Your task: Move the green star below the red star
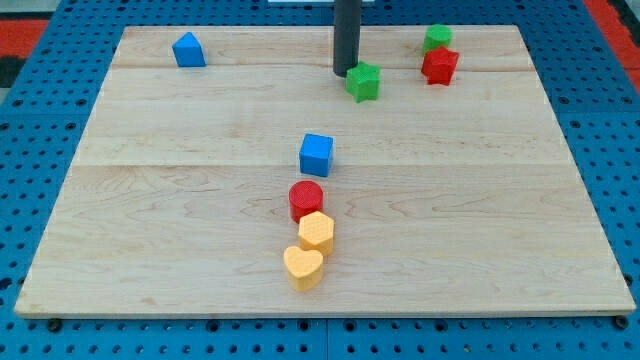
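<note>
In the camera view, my tip (345, 72) rests on the wooden bench (180, 250) near the view's top, touching or all but touching the upper-left side of the green star (364, 81). There is no claw on this arm, only the straight dark rod, so it is neither wide nor narrow and holds nothing. The green star lies to the view's left of the red star (439, 65) and a little lower, with a clear gap between them; another green block (436, 38), whose shape I cannot quite make out, sits just above the red star and seems to touch it. To do this step well, I judge the push should run toward the view's right and slightly downward, with the tip kept behind the star's middle so it slides straight and does not spin off to one side, and should end with the star directly beneath the red one without nudging it. The green star looks small, chunky and bright green, with blunt points and a lighter top face, and should slide easily. Well apart lie a blue block (188, 50) at the view's upper left, a blue cube (316, 154) near the middle, and below it a red cylinder (306, 199), a yellow hexagon (316, 232) and a yellow heart (303, 268) in a close column.
</note>
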`<state>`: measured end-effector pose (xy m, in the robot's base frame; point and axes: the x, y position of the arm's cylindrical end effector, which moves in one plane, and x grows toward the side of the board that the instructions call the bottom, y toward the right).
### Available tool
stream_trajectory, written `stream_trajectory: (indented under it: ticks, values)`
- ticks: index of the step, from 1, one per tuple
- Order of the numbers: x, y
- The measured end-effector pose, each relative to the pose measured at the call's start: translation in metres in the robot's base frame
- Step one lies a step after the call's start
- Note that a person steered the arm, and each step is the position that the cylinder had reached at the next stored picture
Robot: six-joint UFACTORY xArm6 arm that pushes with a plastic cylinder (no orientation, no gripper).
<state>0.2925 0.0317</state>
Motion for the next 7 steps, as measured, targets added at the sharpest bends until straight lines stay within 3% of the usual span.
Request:
stream_trajectory:
  ticks: [2,4,6,7]
  values:
    - [0.014,0.034]
    - [0.047,0.014]
    - [0.047,0.079]
    - [0.050,0.054]
